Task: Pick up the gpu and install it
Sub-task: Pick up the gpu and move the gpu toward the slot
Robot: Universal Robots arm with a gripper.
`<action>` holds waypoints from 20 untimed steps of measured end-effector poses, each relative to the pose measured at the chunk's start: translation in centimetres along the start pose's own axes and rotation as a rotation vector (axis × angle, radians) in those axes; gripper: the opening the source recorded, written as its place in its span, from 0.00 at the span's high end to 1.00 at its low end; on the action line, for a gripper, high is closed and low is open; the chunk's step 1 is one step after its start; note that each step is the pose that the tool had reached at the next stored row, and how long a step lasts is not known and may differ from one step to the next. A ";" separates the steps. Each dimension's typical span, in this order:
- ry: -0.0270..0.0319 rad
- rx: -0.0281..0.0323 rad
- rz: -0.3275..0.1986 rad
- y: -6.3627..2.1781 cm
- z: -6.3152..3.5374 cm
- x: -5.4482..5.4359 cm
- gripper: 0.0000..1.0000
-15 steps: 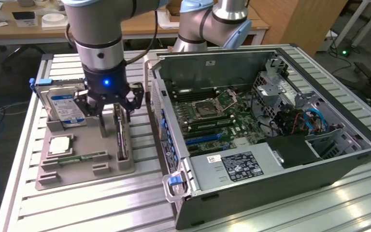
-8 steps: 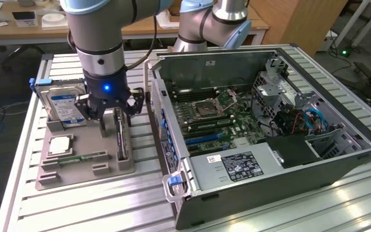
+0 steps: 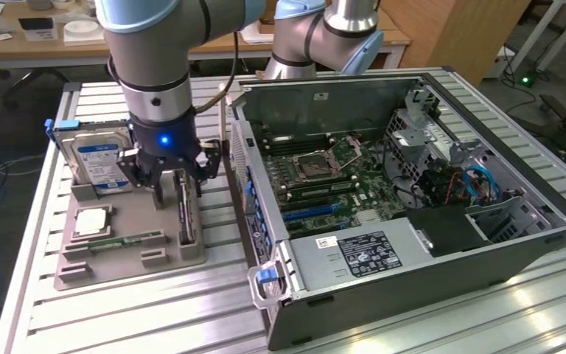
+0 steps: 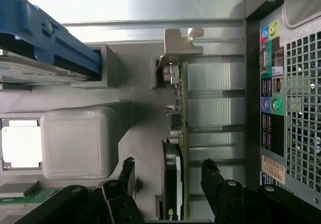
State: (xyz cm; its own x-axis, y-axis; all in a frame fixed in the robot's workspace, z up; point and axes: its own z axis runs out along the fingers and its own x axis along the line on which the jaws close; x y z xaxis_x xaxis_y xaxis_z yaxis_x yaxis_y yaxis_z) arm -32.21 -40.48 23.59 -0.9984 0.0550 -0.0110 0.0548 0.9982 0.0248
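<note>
The gpu stands on edge in a slot of the grey holder, beside the open computer case. In the wrist view the gpu shows edge-on: green board, black cooler and silver end bracket. My gripper hangs straight over it and is open. One black finger is on the cooler side and the other finger on the board side, each with a gap to the card. The gripper holds nothing.
The holder also carries a hard drive in a blue carrier, a square processor and a memory stick. The case's rear panel is close beside the gpu. A second arm stands behind the case.
</note>
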 end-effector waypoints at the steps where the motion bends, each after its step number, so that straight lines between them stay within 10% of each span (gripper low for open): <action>1: 0.0000 0.0000 0.001 -0.01 0.16 0.0 0.35; 20: -0.0006 0.0052 0.018 -0.27 2.84 -0.1 0.35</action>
State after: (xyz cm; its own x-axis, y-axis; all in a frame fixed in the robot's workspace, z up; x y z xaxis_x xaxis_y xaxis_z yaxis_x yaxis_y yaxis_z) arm -32.09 -40.68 20.74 -0.9973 0.0728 -0.0112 0.0725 0.9972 0.0198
